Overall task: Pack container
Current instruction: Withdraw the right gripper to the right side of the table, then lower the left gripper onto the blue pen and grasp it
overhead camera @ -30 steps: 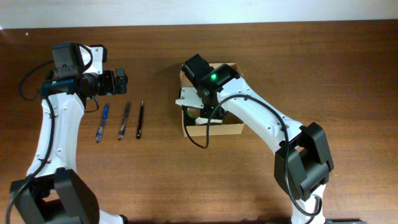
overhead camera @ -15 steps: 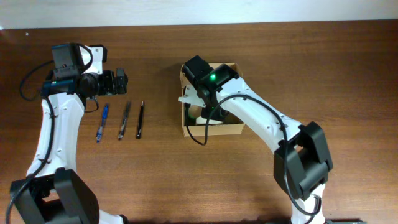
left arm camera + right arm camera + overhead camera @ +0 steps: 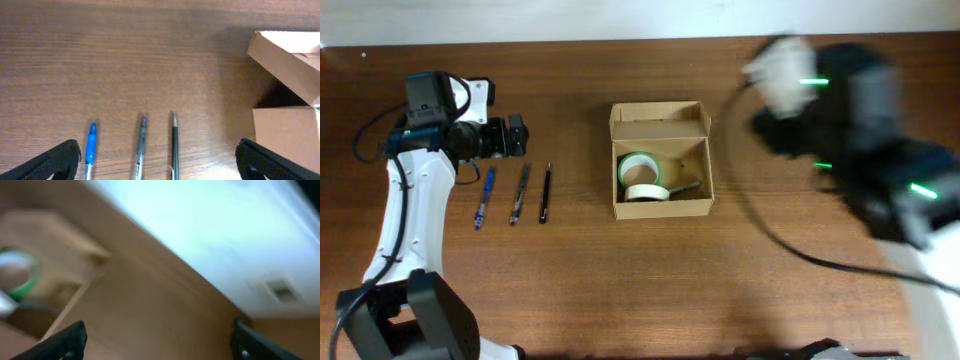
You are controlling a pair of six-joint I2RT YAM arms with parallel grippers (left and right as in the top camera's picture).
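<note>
The packing is partway along. The cardboard box (image 3: 692,205) sits in the middle of the tabletop (image 3: 620,290) with its flap lid folded back. Inside it are a green-edged tape roll (image 3: 638,167), a white roll (image 3: 645,192) just beside it, and a dark slim item that is too small to name. Three pens lie side by side on the tabletop well to the left of the box: a blue pen (image 3: 484,196), a grey pen (image 3: 520,192) and a black pen (image 3: 545,191). Judging by this, the step in hand is picking up the next pen.

The left arm looks best placed for that. Its left gripper (image 3: 517,133) hangs just beyond the pens' upper ends, pointing toward the box. In the left wrist view its fingers (image 3: 60,160) stand wide apart with nothing between them, and all three pens lie ahead of them. The next move likely calls for lowering over one pen, probably the black one nearest the box. The gripper would have to close across its thin barrel without nudging the grey pen close beside it.

The right arm is off to the right of the box, well apart from it and badly blurred. In the right wrist view the right gripper (image 3: 159,342) shows its fingers spread and empty, with the box at the far left.
</note>
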